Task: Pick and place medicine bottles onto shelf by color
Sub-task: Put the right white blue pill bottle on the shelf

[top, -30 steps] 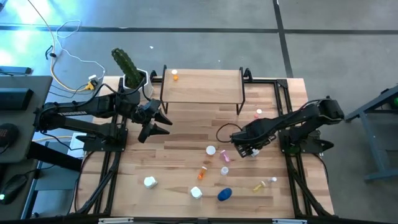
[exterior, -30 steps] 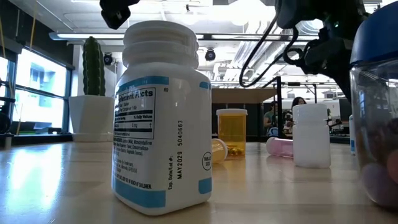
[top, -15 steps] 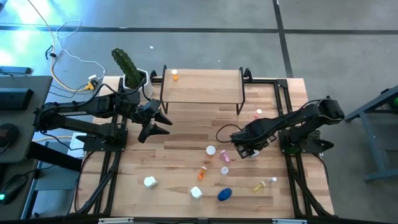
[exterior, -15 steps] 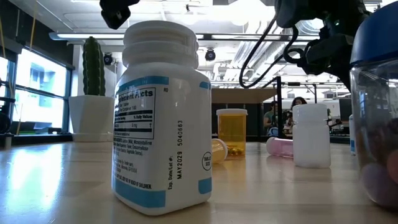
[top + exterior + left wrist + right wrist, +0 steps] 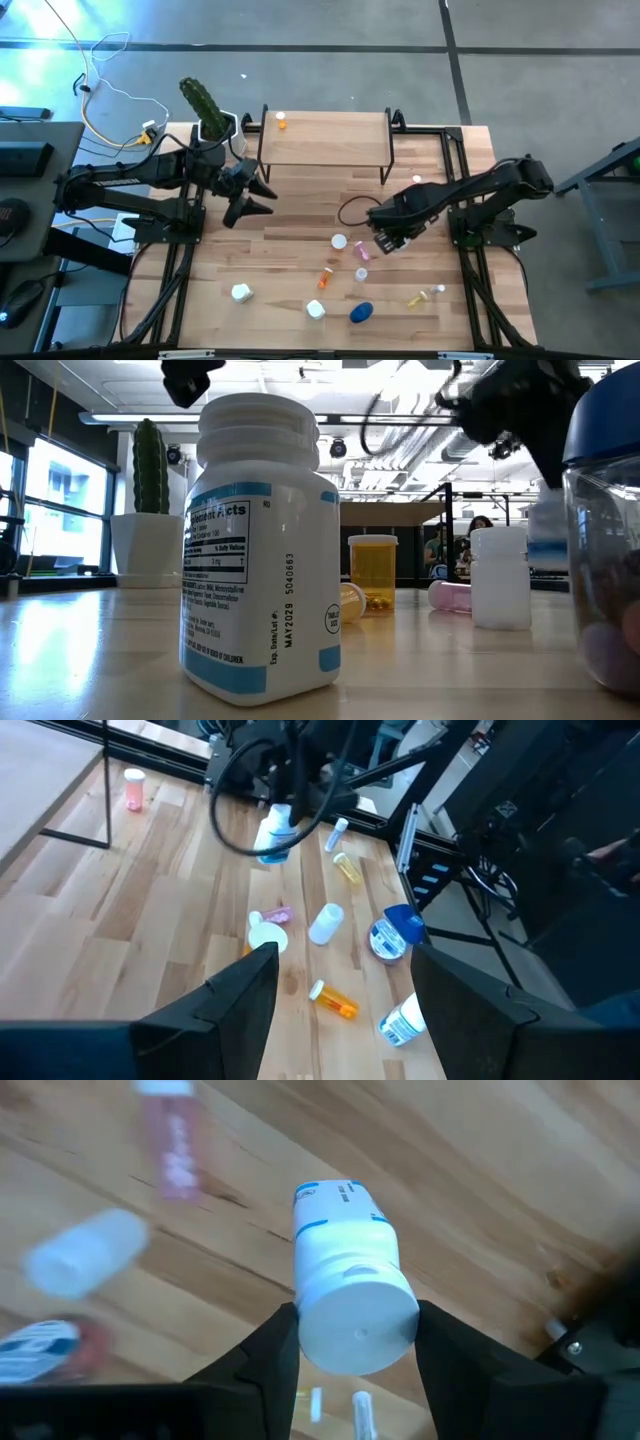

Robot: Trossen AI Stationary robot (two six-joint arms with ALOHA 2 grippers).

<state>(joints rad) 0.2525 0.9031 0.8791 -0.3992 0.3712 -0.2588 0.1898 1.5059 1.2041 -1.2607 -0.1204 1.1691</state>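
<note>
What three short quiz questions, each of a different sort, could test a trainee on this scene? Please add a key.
1. True or false: the right claw holds a white bottle with blue bands.
2. What already stands on the shelf?
A. a blue jar
B. a small orange bottle
C. the cactus
3. Fill in: the left claw hangs with its jaws ____ and holds nothing.

Key: 1 true; 2 B; 3 open.
</note>
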